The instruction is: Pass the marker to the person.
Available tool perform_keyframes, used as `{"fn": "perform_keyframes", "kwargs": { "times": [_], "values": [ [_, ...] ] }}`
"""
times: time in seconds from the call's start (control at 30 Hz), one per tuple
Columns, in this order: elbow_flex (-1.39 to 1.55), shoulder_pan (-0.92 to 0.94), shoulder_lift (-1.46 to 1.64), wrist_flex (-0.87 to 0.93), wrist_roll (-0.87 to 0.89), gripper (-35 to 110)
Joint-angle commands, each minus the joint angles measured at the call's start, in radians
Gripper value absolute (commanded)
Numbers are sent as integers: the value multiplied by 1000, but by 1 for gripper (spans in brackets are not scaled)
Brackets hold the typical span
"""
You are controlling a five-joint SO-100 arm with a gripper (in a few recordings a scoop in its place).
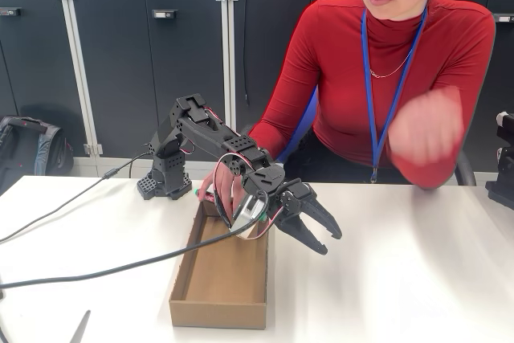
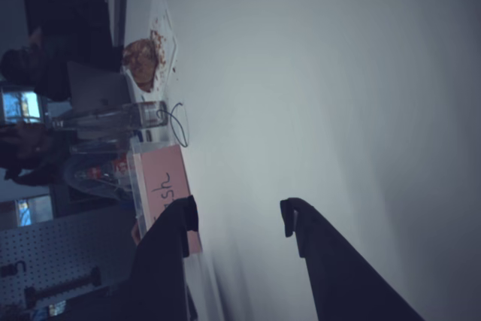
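Fixed view: black arm [image 1: 201, 138] has its base at the table's [image 1: 418, 279] far-left side and reaches toward 4 o'clock, over the far end of an open cardboard box [image 1: 218, 283]

Gripper [image 1: 331, 243] hangs well above the table at 3 o'clock of the box's far end. Jaws are spread apart with nothing between them, tips pointing toward 4 o'clock

Wrist view, which lies on its side: gripper [image 2: 237, 219] shows two dark fingers [image 2: 169, 261] with a clear gap and bare white table in between

The person [image 1: 393, 62] sits behind the table at 1 o'clock from the gripper. One arm reaches down behind the robot, and that hand [image 1: 227, 189] is at the box's far rim, partly hidden by the arm's links

The marker [image 1: 195, 192]: small green bits are visible on both sides of that hand, with some of the red label. The barrel is mostly hidden, so the grip on it is unclear. It is apart from the gripper, at 10 o'clock of it

The person's other hand [image 1: 426, 128] is raised at chest height and motion-blurred

Black cables [image 1: 96, 267] run in from 9 o'clock across the table to the arm

Dark cabinets [image 1: 144, 62] stand behind

In the wrist view, a pink sign [image 2: 161, 186] and a clear bottle [image 2: 113, 116] sit at the far table edge, 10 o'clock of the fingers
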Motion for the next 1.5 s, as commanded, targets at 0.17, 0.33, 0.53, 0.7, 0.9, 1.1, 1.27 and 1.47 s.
{"fn": "perform_keyframes", "kwargs": {
  "times": [0.17, 0.33, 0.53, 0.7, 0.9, 1.1, 1.27, 1.47],
  "values": [
    [-9, -32, 126, -2, -18, 25],
    [-11, -31, 135, 6, -17, 25],
    [-11, -28, 143, 6, -32, 26],
    [-18, -25, 147, 17, -46, 26],
    [-8, -21, 156, 41, -61, 27],
    [3, -15, 172, 49, -71, 28],
    [11, -12, 178, 51, -74, 29],
    [6, -3, 170, 46, -74, 29]
  ]
}}
